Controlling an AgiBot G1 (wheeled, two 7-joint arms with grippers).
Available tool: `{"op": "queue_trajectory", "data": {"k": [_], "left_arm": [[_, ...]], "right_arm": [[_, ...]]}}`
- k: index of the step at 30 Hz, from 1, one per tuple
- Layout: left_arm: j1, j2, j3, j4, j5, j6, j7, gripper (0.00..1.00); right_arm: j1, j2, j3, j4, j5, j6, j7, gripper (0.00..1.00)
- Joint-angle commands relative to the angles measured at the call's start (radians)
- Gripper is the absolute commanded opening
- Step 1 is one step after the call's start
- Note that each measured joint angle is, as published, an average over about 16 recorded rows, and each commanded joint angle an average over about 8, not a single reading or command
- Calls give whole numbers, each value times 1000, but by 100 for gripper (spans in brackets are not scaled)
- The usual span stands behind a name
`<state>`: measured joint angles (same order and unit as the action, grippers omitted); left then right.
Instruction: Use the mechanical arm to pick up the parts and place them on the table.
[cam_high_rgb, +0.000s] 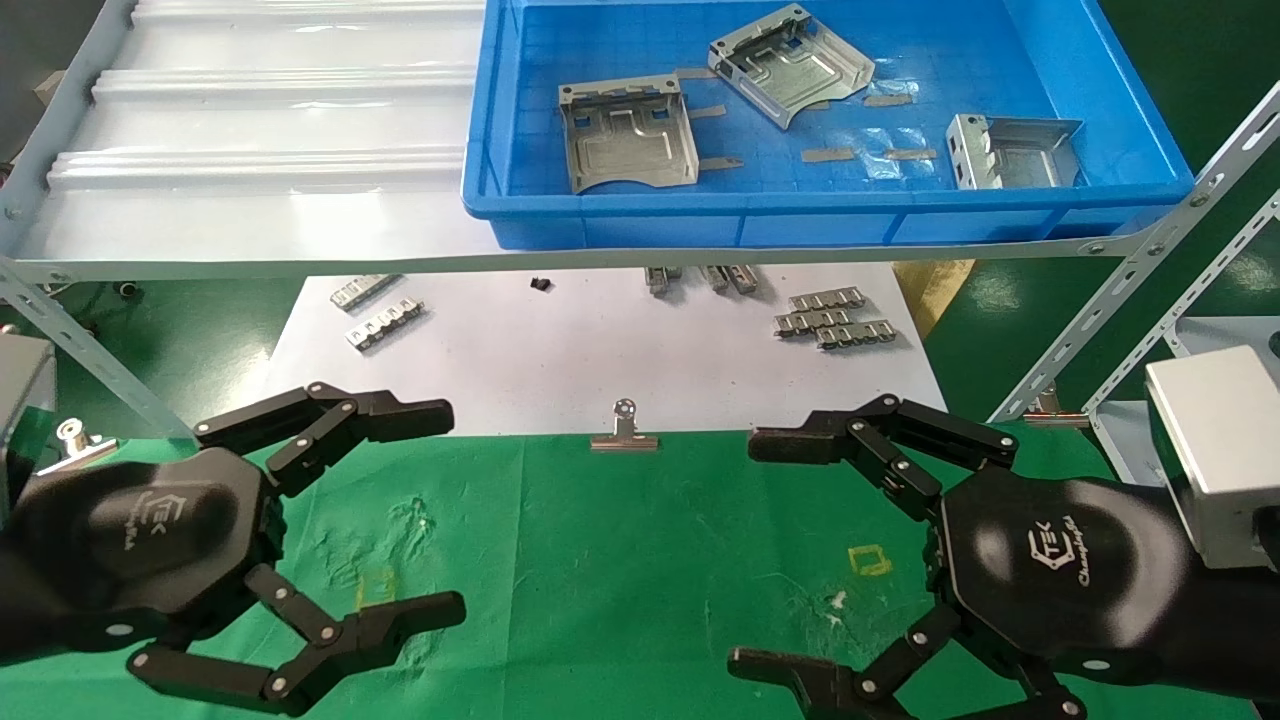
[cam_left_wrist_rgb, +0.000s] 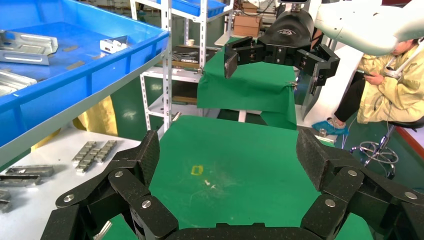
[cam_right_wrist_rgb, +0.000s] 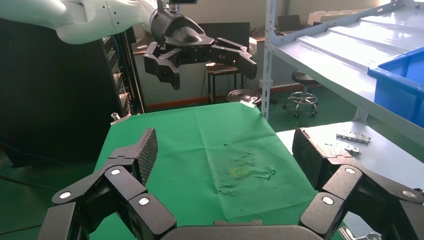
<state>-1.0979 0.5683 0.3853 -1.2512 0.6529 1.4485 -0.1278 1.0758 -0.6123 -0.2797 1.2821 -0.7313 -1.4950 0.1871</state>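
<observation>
Both end effectors, left (cam_high_rgb: 400, 515) and right (cam_high_rgb: 790, 555), spread apart, empty, over green cloth worktop (cam_high_rgb: 620, 560); stamped parts (cam_high_rgb: 628, 135) in blue bin (cam_high_rgb: 1120, 110), forearms cut off.

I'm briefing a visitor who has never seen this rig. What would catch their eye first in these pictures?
Probably the two black robot hands, left hand and right hand, hovering open and empty over the green table. Next, the bright blue bin on the pale shelf behind, holding three silver sheet-metal parts not yet picked.
</observation>
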Motion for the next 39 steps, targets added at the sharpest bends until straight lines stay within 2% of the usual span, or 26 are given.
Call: {"op": "queue_trajectory", "data": {"k": [1, 26, 27, 34, 35, 39], "left_arm": [[0, 0, 0, 0, 0, 0, 0, 100], [0, 0, 0, 0, 0, 0, 0, 100], [0, 0, 0, 0, 0, 0, 0, 93], [0, 0, 0, 0, 0, 0, 0, 6], [0, 0, 0, 0, 0, 0, 0, 0], [0, 0, 0, 0, 0, 0, 0, 0]], "right_arm": [[0, 0, 0, 0, 0, 0, 0, 100], [0, 0, 0, 0, 0, 0, 0, 100], [0, 0, 0, 0, 0, 0, 0, 100], [0, 0, 0, 0, 0, 0, 0, 100], [0, 0, 0, 0, 0, 0, 0, 100], [0, 0, 0, 0, 0, 0, 0, 100]]}}
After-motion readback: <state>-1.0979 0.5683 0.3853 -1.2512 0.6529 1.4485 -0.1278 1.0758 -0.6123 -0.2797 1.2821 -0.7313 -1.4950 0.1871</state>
